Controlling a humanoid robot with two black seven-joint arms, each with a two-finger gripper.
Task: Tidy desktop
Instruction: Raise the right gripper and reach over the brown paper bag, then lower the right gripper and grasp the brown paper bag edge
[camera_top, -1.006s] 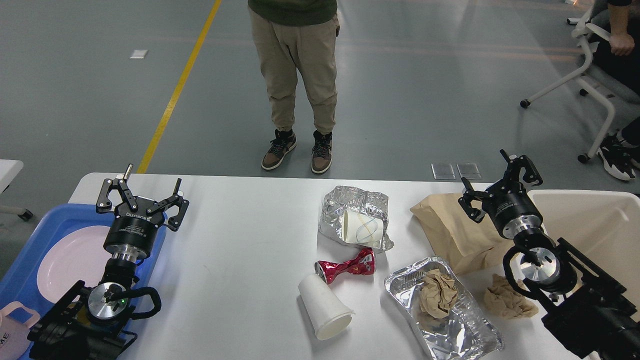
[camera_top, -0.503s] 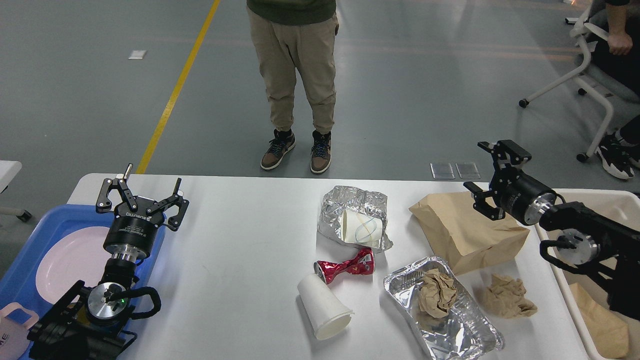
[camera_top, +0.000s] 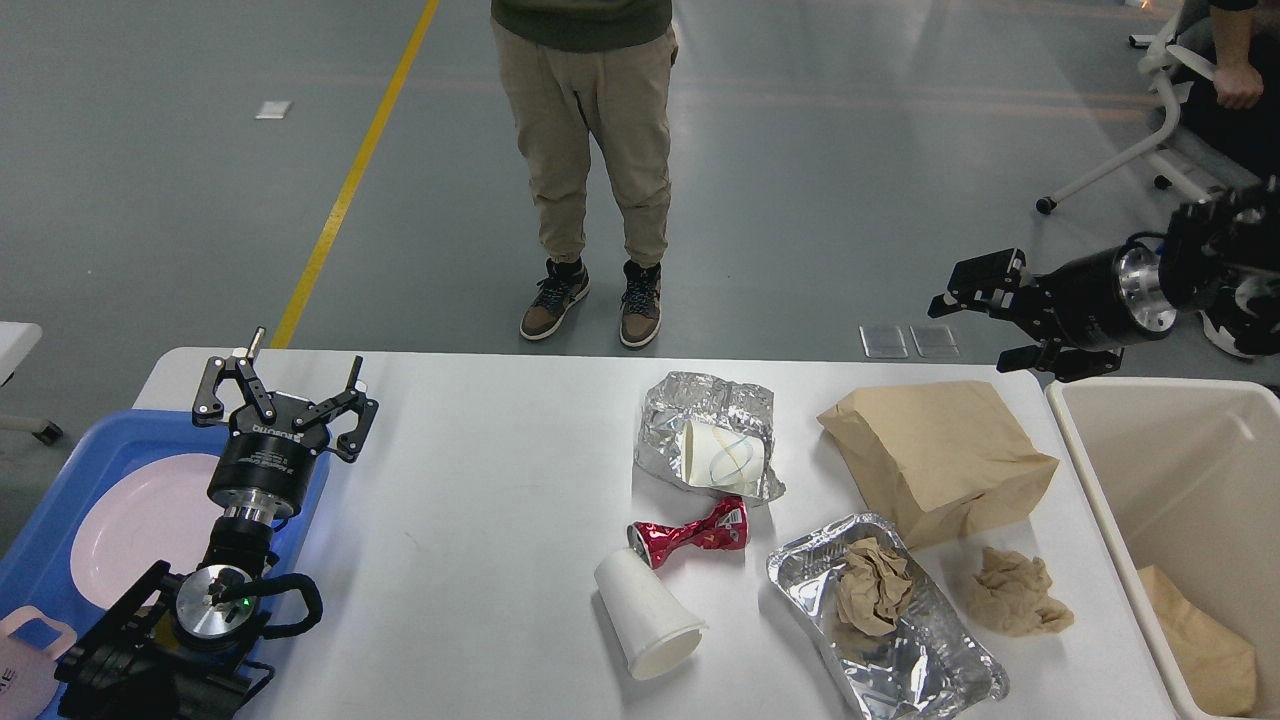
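The right claw (camera_top: 975, 315), spread wide and gripping nothing, hangs just past the far edge of the bench (camera_top: 480, 500), with the brown paper bag (camera_top: 940, 455) lying right below, nearer it than the left one.

- You have one view only, from the robot's head, looking forward and down.
- The desktop (camera_top: 480, 500) fills the lower half of the frame at close range; grey floor fills the upper half.
- Both arms enter from the lower left and upper right edges.

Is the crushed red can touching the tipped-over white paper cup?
Touching. In the head view, the crushed red can's left end rests against the white paper cup's narrow base.
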